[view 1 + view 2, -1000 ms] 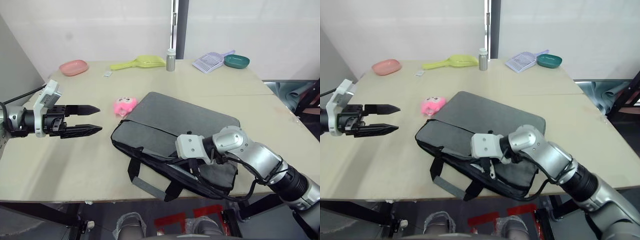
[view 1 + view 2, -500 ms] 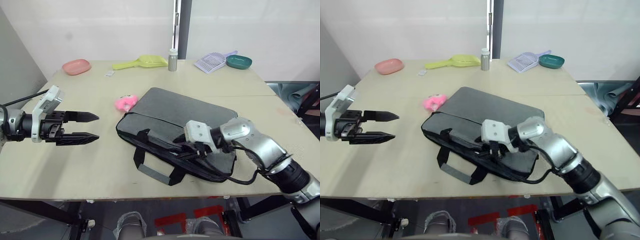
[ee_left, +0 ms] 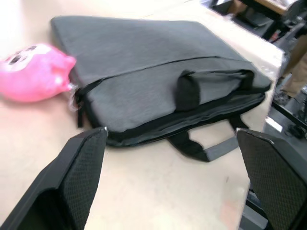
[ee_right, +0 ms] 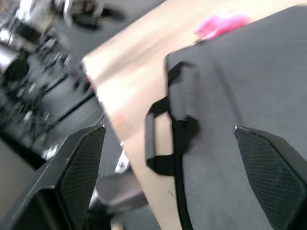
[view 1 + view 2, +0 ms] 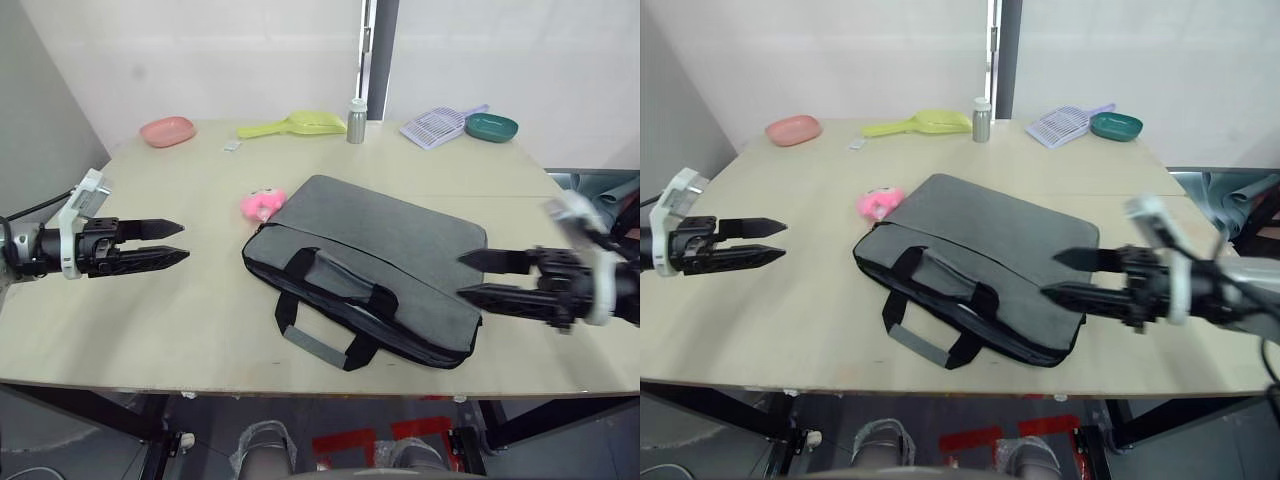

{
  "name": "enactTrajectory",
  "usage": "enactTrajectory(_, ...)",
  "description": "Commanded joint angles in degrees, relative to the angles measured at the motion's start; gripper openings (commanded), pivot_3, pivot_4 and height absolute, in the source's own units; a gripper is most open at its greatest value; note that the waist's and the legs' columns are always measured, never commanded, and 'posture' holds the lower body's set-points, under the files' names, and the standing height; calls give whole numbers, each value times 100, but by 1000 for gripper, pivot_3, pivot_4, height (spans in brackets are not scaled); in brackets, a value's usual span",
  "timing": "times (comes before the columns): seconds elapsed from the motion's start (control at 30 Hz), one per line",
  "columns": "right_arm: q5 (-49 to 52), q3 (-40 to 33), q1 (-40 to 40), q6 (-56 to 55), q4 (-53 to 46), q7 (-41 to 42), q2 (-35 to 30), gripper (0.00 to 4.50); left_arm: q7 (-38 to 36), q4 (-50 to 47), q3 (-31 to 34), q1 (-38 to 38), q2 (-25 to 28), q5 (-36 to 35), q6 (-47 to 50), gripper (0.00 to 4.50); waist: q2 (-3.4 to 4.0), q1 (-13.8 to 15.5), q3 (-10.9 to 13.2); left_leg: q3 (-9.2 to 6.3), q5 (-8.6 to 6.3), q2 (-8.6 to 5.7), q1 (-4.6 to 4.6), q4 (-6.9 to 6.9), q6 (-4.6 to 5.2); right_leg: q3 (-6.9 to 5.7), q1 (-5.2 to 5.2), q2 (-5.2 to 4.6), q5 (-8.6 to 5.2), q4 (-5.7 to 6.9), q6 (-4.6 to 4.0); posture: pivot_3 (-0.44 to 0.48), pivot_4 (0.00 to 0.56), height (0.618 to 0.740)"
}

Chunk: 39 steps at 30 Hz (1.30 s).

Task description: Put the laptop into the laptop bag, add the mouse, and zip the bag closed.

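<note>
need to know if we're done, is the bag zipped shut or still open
Looks open: the bag lies flat with a dark gap along its zip edge in the left wrist view. The zip pull itself can't be made out.

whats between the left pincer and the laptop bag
Only bare table: the head views show nothing between the open left pincer and the laptop bag.

Laptop bag (image 5: 980,265) is laid flat on the table (image 5: 820,310), handles toward the near edge. Pink plush toy (image 5: 878,201) is seen touching its far-left corner. Left gripper (image 5: 778,242) and right gripper (image 5: 1052,275) are held with fingers apart, clear of the bag.
</note>
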Motion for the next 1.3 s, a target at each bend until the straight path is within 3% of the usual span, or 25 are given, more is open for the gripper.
enactTrajectory(0.03, 303, -922, 875, 86, 8, -229, 186, 4475, 54, 904, -332, -838, -253, 236, 363, 4500, -1, 41, 0, 0, 0, -1, 1, 1, 0, -1, 3, -2, 0, 0, 0, 0, 150, 740)
enactTrajectory(0.17, 654, -1220, 1613, -68, 117, -486, 449, 4475, -15, 2116, -777, -1725, -758, 696, 394, 4500, 5, 79, -2, 3, 0, -8, 3, 2, 0, 2, 6, -8, 0, -3, 1, 0, 150, 740)
enactTrajectory(0.33, 919, -876, 2040, -273, 46, -1064, 776, 4475, 38, 3546, -1214, -2592, -1574, 1393, -5, 4500, 6, 79, -2, 1, 0, -7, 7, -5, 0, -1, 14, -8, -1, -10, 2, 0, 150, 740)
enactTrajectory(0.47, 1064, -707, 2426, -461, -106, -1391, 961, 4475, 72, 4232, -1413, -2879, -2065, 1866, -270, 4500, 7, 80, -2, -6, 0, -7, -5, -10, -1, -10, 14, -8, 0, -25, 3, 0, 150, 740)
enactTrajectory(0.73, 1294, -588, 3054, -884, -253, -1721, 1118, 4475, 580, 5020, -1211, -3244, -2828, 2228, -569, 4500, 4, 117, 0, -21, 0, -9, -17, -25, 0, -23, 22, -9, 1, -53, 5, 0, 150, 740)
enactTrajectory(0.83, 1183, -353, 3141, -1041, -316, -1859, 1140, 4500, 460, 5052, -1126, -3310, -2950, 2258, -530, 3680, 4, 117, 0, -27, 0, -10, -10, -28, 0, -28, 48, -10, 1, -67, 5, 0, 150, 740)
enactTrajectory(1.17, 797, 853, 2538, -1119, 502, -2462, 993, 4500, 1, 4822, -1095, -3205, -2730, 2445, -390, 117, 7, 96, 1, -38, 1, -14, -4, -60, -1, -45, 68, -11, 3, -114, 8, 0, 150, 740)
enactTrajectory(1.3, 396, 1286, 1918, -1078, 1312, -2470, 870, 4500, 10, 4687, -1057, -3065, -2618, 2469, -453, 41, 9, 68, 2, -38, 5, -14, -10, -68, -8, -48, 69, -11, 4, -119, 8, 0, 150, 740)
